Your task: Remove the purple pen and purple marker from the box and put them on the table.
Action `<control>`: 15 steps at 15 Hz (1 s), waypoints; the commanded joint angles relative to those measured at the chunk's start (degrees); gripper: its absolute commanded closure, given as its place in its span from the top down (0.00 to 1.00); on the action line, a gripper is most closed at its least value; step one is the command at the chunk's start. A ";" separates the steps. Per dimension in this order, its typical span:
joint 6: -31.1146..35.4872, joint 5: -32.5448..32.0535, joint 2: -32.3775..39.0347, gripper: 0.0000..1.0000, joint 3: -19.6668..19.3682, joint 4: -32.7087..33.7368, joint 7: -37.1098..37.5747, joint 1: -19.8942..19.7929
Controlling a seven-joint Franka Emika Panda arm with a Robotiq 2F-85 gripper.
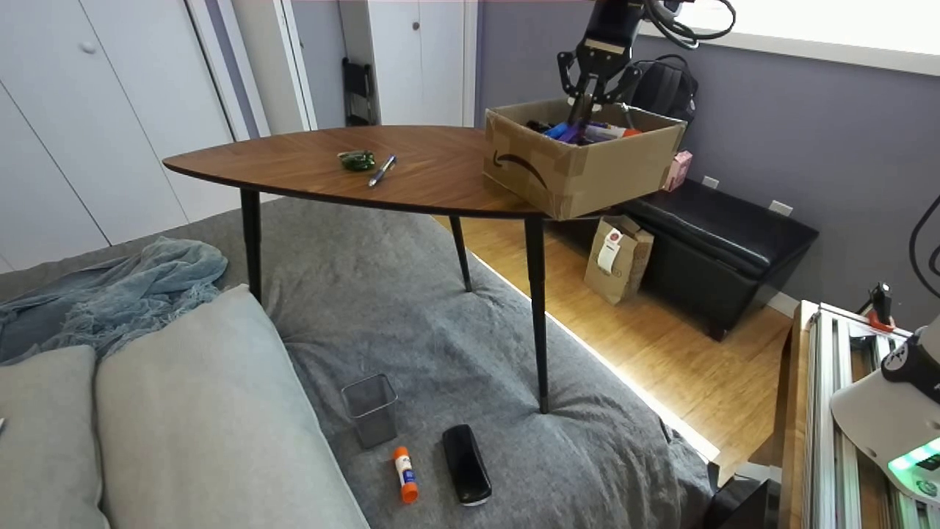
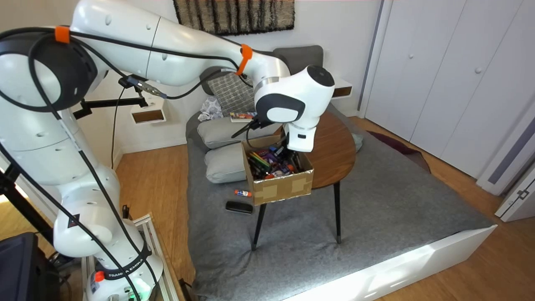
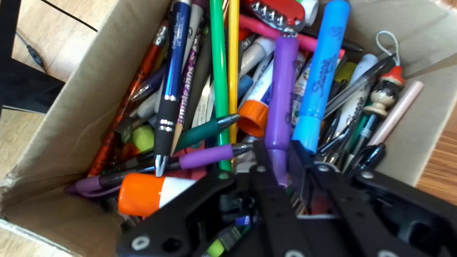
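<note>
The box is an open cardboard carton packed with pens, shown in both exterior views and the wrist view. It stands at the end of the dark brown table, partly overhanging the edge. My gripper points down into it. In the wrist view my fingertips are close together, against both sides of the purple marker, near its lower end. The marker lies among other pens. The purple pen lies left of my fingertips, its tip beside the left finger and a blue pen across it.
A blue Sharpie lies right of the marker; a red pocket knife touches its upper end. An orange-capped glue stick lies by the left finger. A green object and a silver-blue pen lie on the table.
</note>
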 commanded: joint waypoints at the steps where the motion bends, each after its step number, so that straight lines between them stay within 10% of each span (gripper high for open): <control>1: 1.05 0.39 -4.56 0.05 0.35 -1.90 0.25 0.14; 9: 1.18 0.88 -9.49 0.05 1.26 -0.49 -3.52 0.28; 15: -4.12 14.21 -6.26 0.05 -0.70 7.33 -7.81 0.27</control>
